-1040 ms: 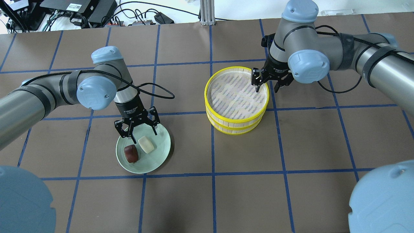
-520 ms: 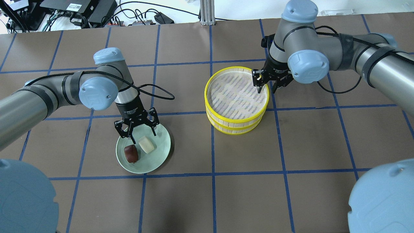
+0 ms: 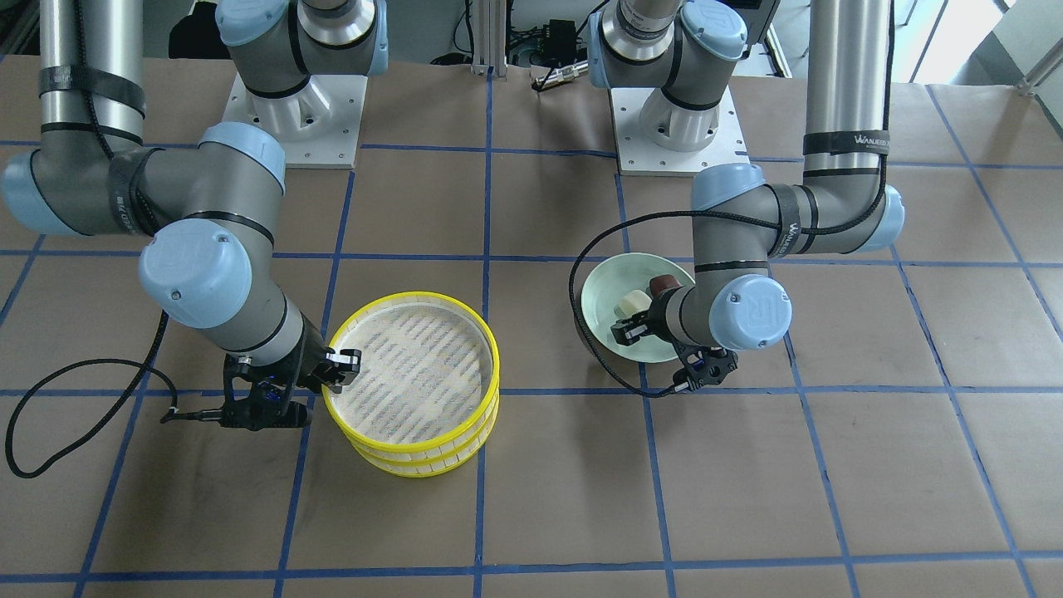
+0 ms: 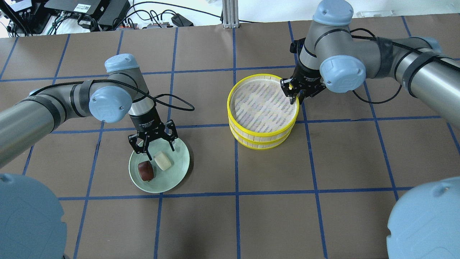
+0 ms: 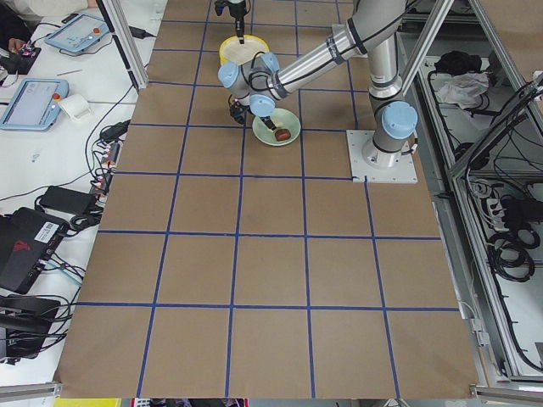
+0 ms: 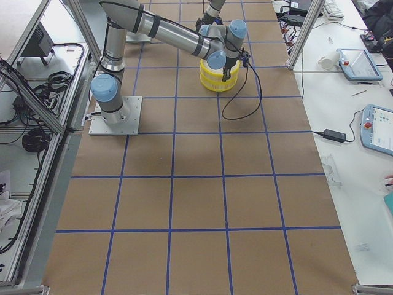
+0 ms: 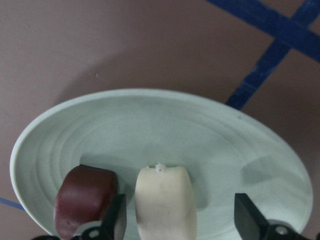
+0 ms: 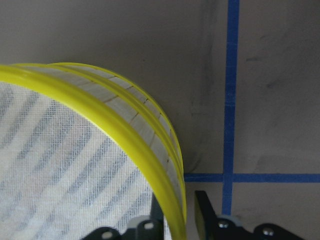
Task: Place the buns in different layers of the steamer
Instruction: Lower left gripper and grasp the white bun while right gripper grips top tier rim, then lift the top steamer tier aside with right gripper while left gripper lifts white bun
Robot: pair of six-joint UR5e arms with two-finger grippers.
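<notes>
Two yellow-rimmed steamer layers are stacked at mid-table, the top layer [image 4: 262, 104] on the lower layer [image 4: 260, 143]; both look empty. My right gripper [image 4: 295, 96] is closing on the top layer's right rim [image 8: 100, 115], one finger inside and one outside. The creamy white bun [image 4: 162, 160] and the reddish-brown bun [image 4: 146, 170] lie side by side on a pale green plate [image 4: 179, 169]. My left gripper [image 4: 160, 151] is open and low over the plate, its fingers [image 7: 117, 220] either side of the white bun [image 7: 165, 200], not touching it.
Brown table paper with blue tape grid lines lies all around. A black cable [image 3: 75, 374] loops on the table beside the right arm. Cables and electronics [image 4: 90, 14] lie beyond the table's far edge.
My right gripper has partly closed from open around the top layer's rim. My left gripper has shifted slightly over the plate and stays open.
</notes>
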